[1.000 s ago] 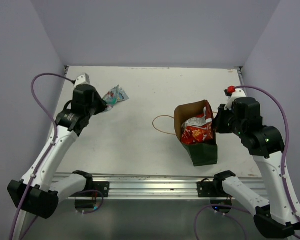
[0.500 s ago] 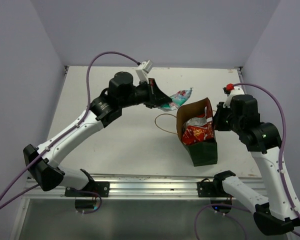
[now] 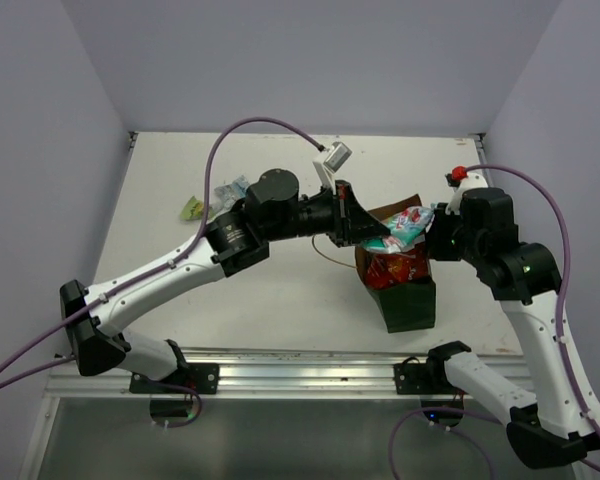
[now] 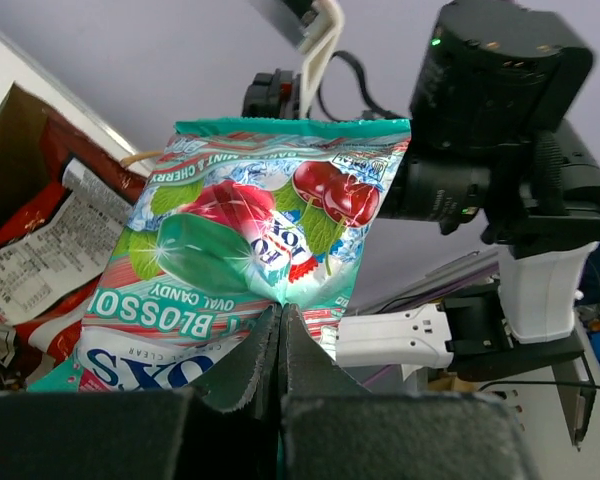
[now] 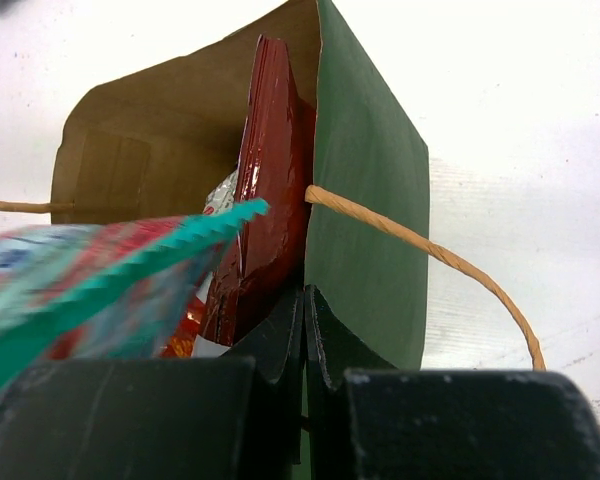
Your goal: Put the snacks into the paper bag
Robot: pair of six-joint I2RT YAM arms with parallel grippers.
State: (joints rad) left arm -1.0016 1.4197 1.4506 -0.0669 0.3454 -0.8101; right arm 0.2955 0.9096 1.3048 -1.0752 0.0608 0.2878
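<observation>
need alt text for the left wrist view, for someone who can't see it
The left gripper is shut on the lower edge of a teal cherry candy packet, which fills the middle of the view. At left behind it is the open paper bag with a red-and-white packet inside; the black right arm is at upper right.

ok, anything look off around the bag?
Nothing spilled or torn. One oddity: a red packet stands on edge against the paper bag wall, nearly reaching the rim beside the right tool, crowding the mouth where the teal packet hangs.
</observation>
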